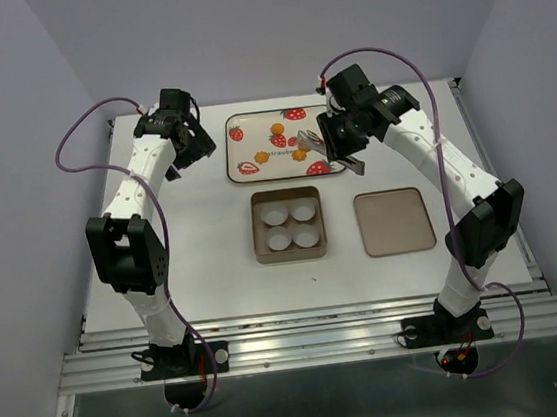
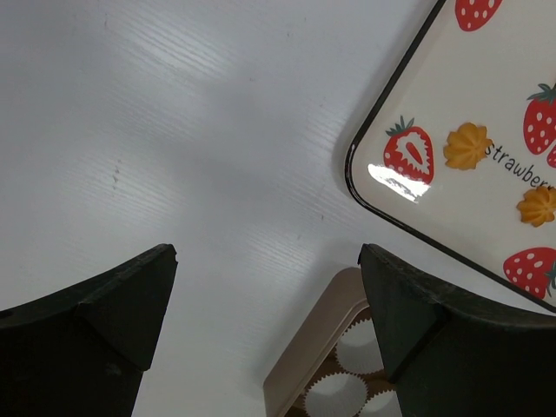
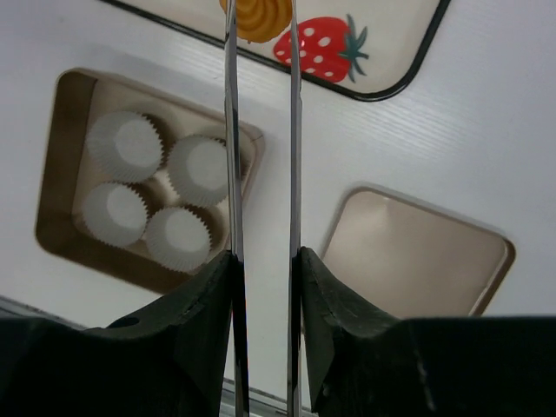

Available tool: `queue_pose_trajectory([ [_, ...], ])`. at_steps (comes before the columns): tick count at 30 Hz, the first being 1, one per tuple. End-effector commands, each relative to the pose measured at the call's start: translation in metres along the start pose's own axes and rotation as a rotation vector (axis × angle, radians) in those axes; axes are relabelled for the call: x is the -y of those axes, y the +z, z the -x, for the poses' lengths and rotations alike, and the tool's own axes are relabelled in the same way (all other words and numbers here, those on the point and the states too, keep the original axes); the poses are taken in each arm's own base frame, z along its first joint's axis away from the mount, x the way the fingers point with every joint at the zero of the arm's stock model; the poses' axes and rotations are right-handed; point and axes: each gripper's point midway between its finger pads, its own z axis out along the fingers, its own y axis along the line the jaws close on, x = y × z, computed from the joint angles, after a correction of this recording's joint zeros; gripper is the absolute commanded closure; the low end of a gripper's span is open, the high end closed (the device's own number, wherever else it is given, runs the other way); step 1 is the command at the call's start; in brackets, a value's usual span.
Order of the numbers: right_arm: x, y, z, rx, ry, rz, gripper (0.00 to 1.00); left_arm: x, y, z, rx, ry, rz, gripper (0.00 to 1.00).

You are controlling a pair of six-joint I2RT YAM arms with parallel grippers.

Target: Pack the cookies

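Several orange-yellow cookies lie on the strawberry-printed tray at the back. My right gripper is shut on a pair of metal tongs, whose two blades reach out over the tray. One cookie sits between the tong tips; whether it is pinched or lifted I cannot tell. My left gripper hangs open and empty over bare table left of the tray, with two cookies in its view. The brown box holds several white paper cups, all without cookies.
A flat brown lid lies to the right of the box. The box corner shows just below the left gripper's right finger. Walls close in the table on three sides.
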Motion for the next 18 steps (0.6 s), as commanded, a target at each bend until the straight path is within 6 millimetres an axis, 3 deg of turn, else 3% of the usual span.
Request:
queue_pose_trajectory([
  [1, -0.036, -0.025, -0.013, -0.004, -0.075, 0.104, 0.64, 0.005, -0.009, 0.005, 0.014, -0.014, -0.018, 0.01],
  [5, -0.054, -0.033, -0.027, -0.035, -0.112, 0.133, 0.64, 0.007, -0.008, 0.003, 0.008, -0.012, -0.023, 0.01],
  [10, -0.061, -0.037, -0.059, -0.111, -0.164, 0.121, 0.64, 0.013, -0.013, 0.005, 0.022, -0.012, -0.048, 0.01],
  [18, -0.069, -0.038, -0.083, -0.158, -0.207, 0.125, 0.64, 0.009, -0.017, -0.007, 0.015, 0.007, -0.038, 0.01],
])
